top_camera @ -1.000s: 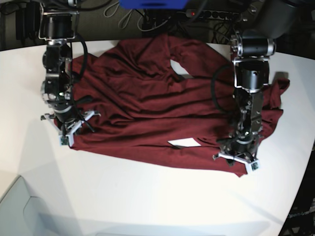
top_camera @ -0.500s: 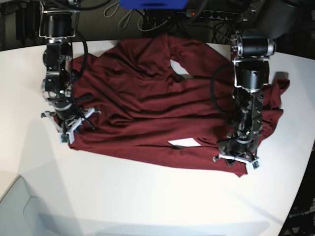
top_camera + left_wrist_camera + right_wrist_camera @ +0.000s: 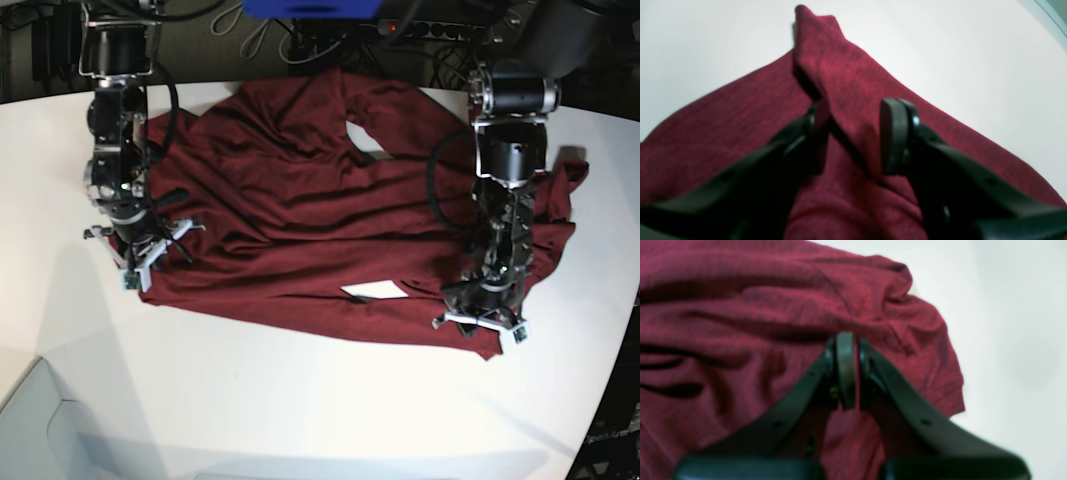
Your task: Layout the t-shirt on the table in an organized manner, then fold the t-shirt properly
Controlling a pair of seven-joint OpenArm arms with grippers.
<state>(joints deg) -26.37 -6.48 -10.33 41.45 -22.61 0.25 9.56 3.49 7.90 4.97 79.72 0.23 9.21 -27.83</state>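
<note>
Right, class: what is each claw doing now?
Left claw: part open at a fold of the shirt.
Right claw: shut, above the shirt.

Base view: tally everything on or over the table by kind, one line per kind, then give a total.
t-shirt: 1, dark maroon, spread across the white table
Grippers: 2, the left gripper and the right gripper, both at the shirt's near edge
Total: 3

Dark backdrop behind — tangled cables [image 3: 262, 38], power strip [image 3: 440, 30].
</note>
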